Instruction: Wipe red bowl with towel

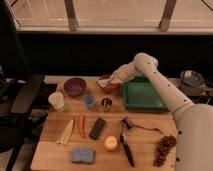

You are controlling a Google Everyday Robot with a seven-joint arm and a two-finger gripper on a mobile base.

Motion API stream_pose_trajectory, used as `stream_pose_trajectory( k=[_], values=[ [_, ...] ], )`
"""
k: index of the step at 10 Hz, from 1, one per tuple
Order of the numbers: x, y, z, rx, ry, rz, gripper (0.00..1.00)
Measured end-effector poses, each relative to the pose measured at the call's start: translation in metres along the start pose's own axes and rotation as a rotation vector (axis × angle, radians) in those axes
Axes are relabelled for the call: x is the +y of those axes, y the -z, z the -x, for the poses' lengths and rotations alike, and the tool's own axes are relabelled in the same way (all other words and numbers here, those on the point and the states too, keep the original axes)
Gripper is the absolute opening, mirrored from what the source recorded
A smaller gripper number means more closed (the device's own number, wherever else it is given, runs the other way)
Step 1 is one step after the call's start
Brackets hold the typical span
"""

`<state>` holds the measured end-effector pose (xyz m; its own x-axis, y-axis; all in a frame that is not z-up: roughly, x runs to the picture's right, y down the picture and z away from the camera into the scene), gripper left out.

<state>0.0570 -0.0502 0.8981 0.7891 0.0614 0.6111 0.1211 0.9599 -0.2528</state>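
camera view | jaws clamped on towel [106, 80] in red bowl [109, 88] | green tray [145, 95] just beside

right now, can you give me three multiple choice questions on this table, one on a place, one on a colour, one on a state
1. Where is the claw?
A. over the green plastic tray
B. at the glossy orange-red round bowl
C. beside the blue rectangular sponge

2. What colour is the other round bowl, left of the orange-red one?
A. maroon-purple
B. green
C. white

3. How does the orange-red bowl stand?
A. upside down
B. upright, with the small white cloth towel on it
C. stacked inside the other bowl

Answers:
1 B, the arm's tip ends right over that bowl's rim.
2 A, it shows dark maroon-purple against the wooden table.
3 B, its mouth faces up and the white cloth shows in it under the claw.
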Motion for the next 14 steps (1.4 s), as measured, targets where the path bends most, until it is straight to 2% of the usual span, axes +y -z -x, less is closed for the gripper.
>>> stream_pose_trajectory(
  k=[3, 6, 10, 12, 14],
  values=[
    [-0.01, -0.014, -0.025, 0.054, 0.0, 0.026, 0.2],
    [-0.016, 0.004, -0.065, 0.13, -0.037, 0.014, 0.2],
    [-0.016, 0.014, -0.09, 0.198, -0.059, 0.022, 0.2],
    [-0.02, 0.007, -0.083, 0.211, -0.023, 0.033, 0.2],
    [-0.025, -0.011, -0.061, 0.202, 0.034, 0.048, 0.2]
  ],
)
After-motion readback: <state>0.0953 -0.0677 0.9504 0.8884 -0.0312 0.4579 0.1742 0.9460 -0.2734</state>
